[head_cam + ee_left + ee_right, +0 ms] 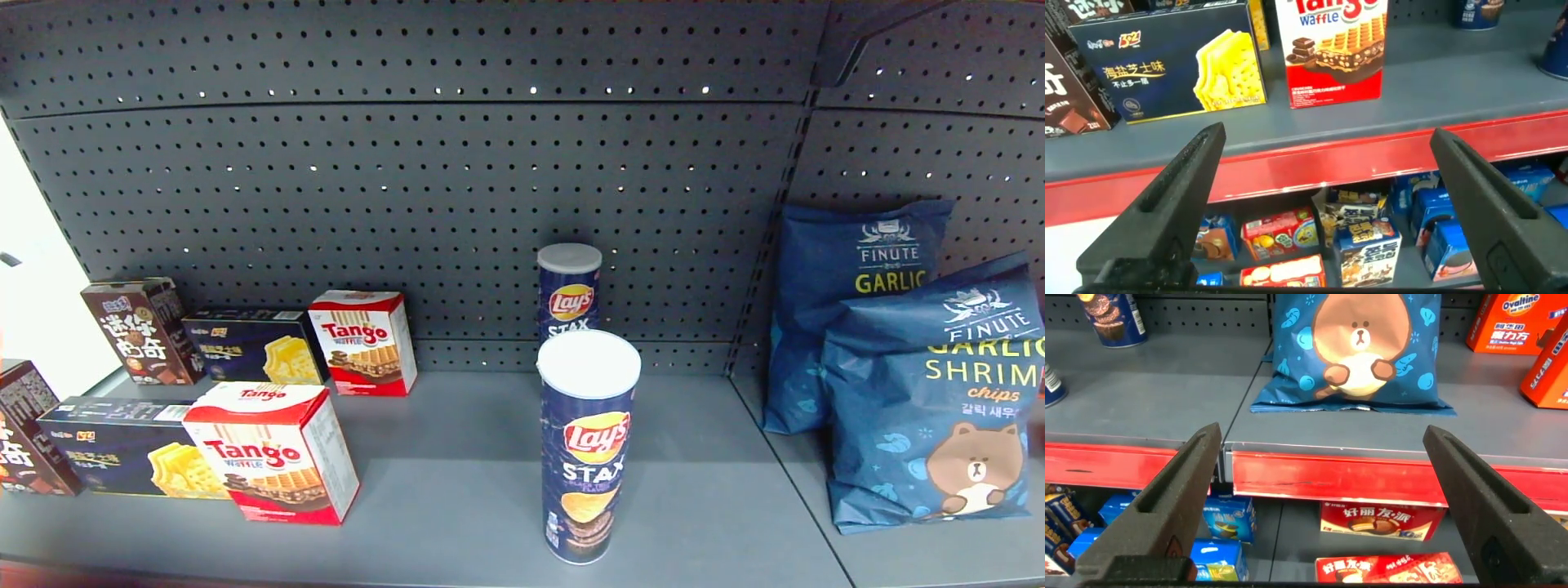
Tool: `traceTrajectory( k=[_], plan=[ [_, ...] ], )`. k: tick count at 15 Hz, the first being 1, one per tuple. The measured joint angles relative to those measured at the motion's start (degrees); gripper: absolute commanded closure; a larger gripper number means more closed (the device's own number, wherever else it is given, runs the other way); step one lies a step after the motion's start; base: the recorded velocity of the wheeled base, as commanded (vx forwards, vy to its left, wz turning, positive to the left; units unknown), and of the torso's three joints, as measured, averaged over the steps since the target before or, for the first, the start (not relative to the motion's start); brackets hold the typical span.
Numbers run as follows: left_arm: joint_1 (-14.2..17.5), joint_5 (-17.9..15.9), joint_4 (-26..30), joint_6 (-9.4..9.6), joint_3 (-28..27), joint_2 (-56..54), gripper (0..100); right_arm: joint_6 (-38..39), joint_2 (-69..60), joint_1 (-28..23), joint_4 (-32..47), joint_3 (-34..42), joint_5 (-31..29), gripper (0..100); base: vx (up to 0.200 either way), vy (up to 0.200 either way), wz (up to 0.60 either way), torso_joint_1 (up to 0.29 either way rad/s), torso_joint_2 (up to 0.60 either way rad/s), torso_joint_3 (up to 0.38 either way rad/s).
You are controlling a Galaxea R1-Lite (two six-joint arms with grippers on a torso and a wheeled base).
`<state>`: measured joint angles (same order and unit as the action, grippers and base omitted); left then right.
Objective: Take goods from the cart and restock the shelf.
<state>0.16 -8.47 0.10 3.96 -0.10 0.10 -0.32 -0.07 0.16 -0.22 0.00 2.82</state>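
Since both grippers hang empty w/ fingers wide apart, the left gripper (1327, 135) in front of the red shelf lip (1290, 167) below the front wafer box (1335, 49) and the right gripper (1322, 431) in front of the lip below the bear-print bag (1351, 351), we judge the step in hand is fetching the next item from the cart, not placing. To do it well, we'd pick sth that matches a row here, grip it across its narrow sides at mid-height so it rides level, and bring it in above the lip. The shelf (457, 457) has bare deck betw. the wafer boxes and the cans, and betw. the cans and the bags; those are prob. the best landing spots. Already up are the front can (588, 445), upright near the edge, w/ the rear can (568, 290) behind it. To the left sit the rear wafer box (366, 343), front cracker box (122, 445), rear cracker box (249, 347), rear brown box (143, 331) and front brown box (24, 429). The rear bag (849, 302) leans on the pegboard (408, 204). In the way, the front can is tall and narrow and would likely tip if an arm brushes it, and the bags look soft and may slump fwd. The lower shelf goods (1364, 237) sit just under the lip, so fingers coming up from low could snag there.
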Motion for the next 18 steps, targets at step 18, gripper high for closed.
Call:
traceTrajectory(
  k=[18],
  plan=[
    [0.00, 0.82, 0.00, -0.44, 0.00, -0.07, 0, -0.01, 0.00, 0.00, 0.00, 0.00, -0.02, 0, 0.000, 0.000, 0.00, 0.000, 0.00, 0.000]
  ],
)
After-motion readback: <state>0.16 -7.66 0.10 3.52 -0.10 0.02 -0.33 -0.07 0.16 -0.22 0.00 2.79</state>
